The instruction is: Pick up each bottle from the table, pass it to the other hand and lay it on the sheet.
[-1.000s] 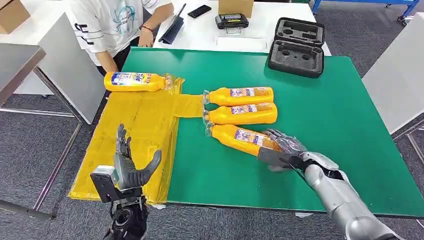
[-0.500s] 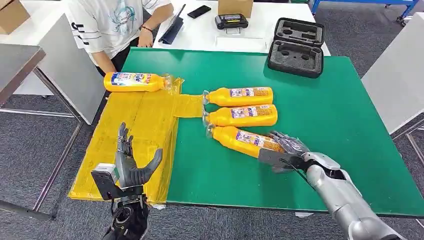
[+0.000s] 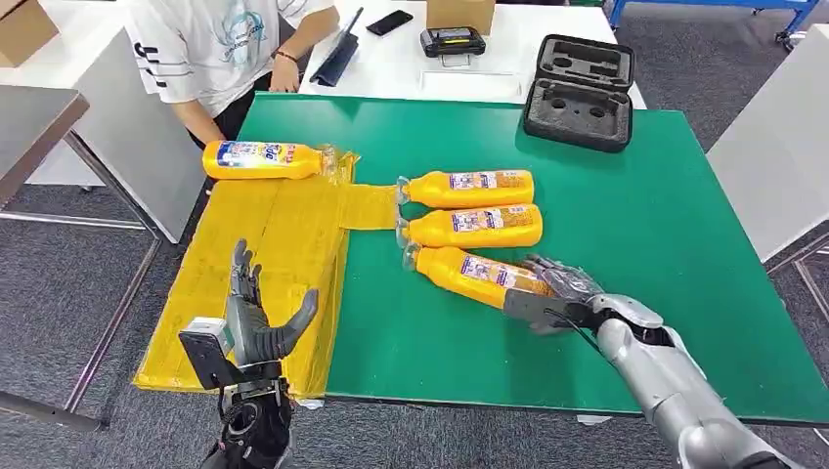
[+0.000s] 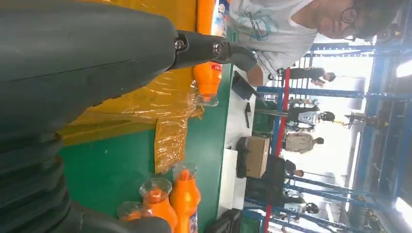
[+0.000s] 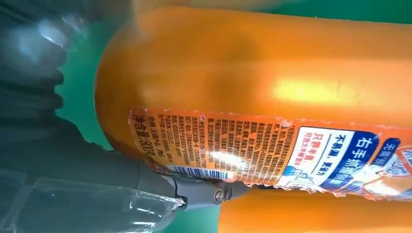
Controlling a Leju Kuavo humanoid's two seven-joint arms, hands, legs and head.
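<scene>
Currently one bottle (image 3: pixel 262 159) laid on sheet (image 3: pixel 254 264) at tabletop's far-left edge. Three remaining. Right hand (image 3: pixel 557 291) clasping nearest bottle (image 3: pixel 474 274); left hand (image 3: pixel 256 322) spread, empty.

An orange bottle (image 5: pixel 252 87) with a printed label lies on the green surface (image 5: pixel 80 80); the right hand's (image 5: pixel 73 160) fingers (image 5: pixel 204 190) press its base

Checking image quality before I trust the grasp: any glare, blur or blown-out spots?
Right wrist view: glare streak on the bottle, hand soft and out of focus. Left wrist view: background windows blown out, hand dark but reasonably sharp. Head view: evenly lit, sharp.
</scene>
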